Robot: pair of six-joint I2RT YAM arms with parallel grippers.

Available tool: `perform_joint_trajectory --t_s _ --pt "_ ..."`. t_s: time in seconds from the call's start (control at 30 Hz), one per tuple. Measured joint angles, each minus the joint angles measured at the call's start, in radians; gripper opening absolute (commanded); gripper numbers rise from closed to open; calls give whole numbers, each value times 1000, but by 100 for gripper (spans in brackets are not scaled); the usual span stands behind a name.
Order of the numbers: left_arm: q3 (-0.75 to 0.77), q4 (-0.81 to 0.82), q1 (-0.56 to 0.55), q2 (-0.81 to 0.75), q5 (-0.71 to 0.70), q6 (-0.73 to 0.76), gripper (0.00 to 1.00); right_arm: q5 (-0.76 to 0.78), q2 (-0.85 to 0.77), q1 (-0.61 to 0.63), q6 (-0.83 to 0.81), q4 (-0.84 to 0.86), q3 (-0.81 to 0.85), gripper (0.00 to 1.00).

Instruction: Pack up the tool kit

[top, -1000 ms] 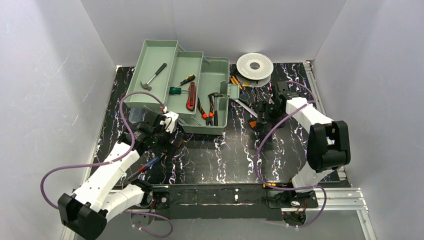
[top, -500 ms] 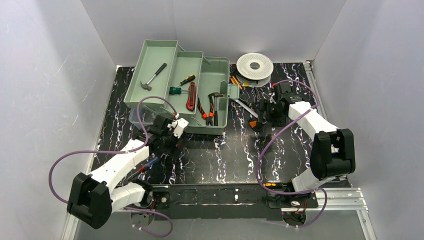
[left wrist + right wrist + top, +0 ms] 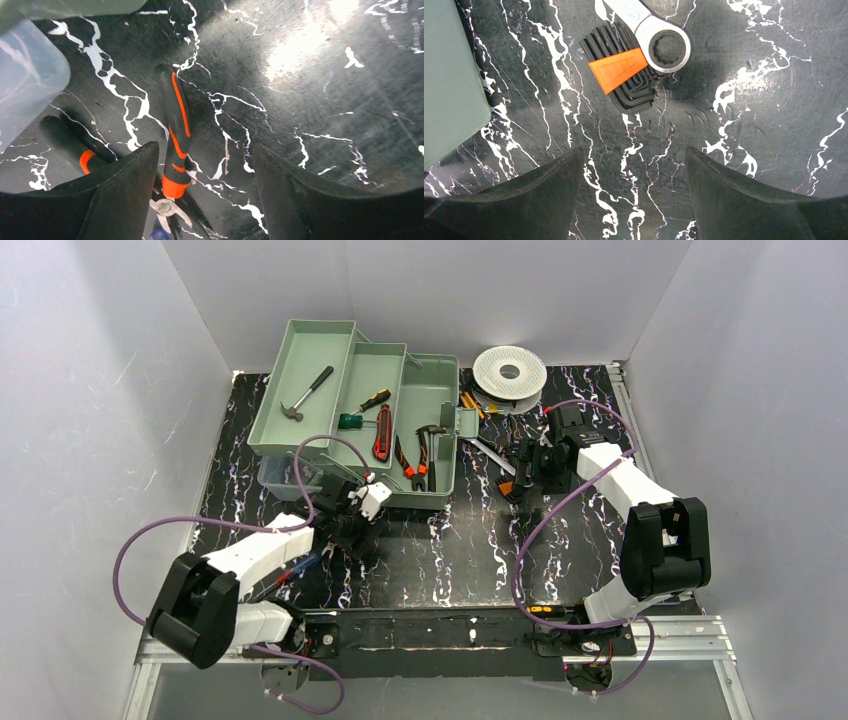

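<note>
Black marbled table (image 3: 450,550) | pliers (image 3: 177,130) flat, head toward camera, handle between spread left end effector (image 3: 204,147) | right end effector (image 3: 633,148) spread

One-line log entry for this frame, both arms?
left gripper: open, over orange-handled pliers | right gripper: open, near hex key set touching ring spanner | nothing held

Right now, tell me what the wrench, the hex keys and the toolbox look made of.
Wrench: bright metal, likely chromed steel, with shiny glare. Hex keys: dark metal, matte, in an orange plastic-looking clip. Toolbox: sage-green, probably plastic, with a dull even surface.
</note>
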Motion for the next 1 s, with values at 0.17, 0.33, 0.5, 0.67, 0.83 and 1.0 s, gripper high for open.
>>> perform_joint_trajectory --t_s 0.17,0.33,0.5,0.67,0.83,1.0 --pt "-29 78 -1 61 -35 -9 59 -13 0 0 5 0 0 80" --pt "-14 135 -2 103 -27 -17 26 -24 -2 0 8 -1 0 80" --pt "31 96 -3 145 22 -14 0 -26 -21 0 8 -1 0 79" --pt "39 9 -12 85 69 -13 0 -26 -26 0 8 -1 0 79" --pt "104 -106 -23 -37 117 -51 0 -30 -34 0 18 -1 0 79" --pt "200 -202 -34 -201 230 -104 0 -36 -54 1 27 -1 0 79"
